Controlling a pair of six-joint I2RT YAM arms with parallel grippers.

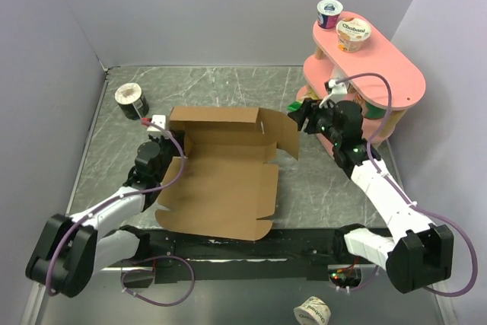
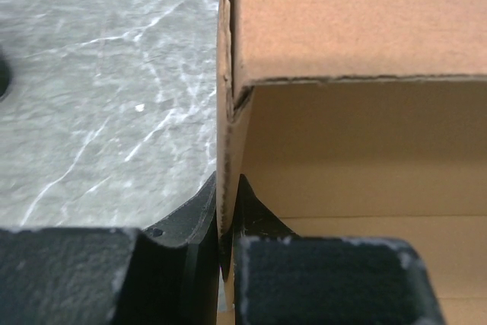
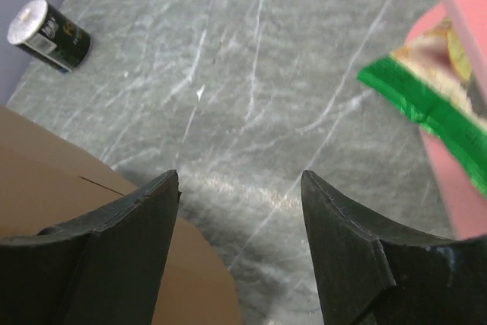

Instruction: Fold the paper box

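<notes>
The paper box [image 1: 221, 180] is a brown cardboard sheet lying in the middle of the table, its back wall and two side flaps standing up. My left gripper [image 1: 169, 136] is shut on the upright left side flap [image 2: 225, 157], one finger on each face of it. The back wall [image 2: 358, 20] stands just beyond. My right gripper [image 1: 298, 118] is open and empty beside the raised right flap [image 1: 280, 133]. In the right wrist view that flap [image 3: 46, 180] lies under the left finger [image 3: 129, 234]; bare table shows between the fingers.
A dark can [image 1: 131, 100] lies at the back left, also in the right wrist view [image 3: 47, 36]. A pink three-tier stand [image 1: 373, 66] with two yogurt cups [image 1: 352, 35] stands back right; a green packet [image 3: 426, 104] lies at its foot. Another cup [image 1: 312, 311] lies near the front edge.
</notes>
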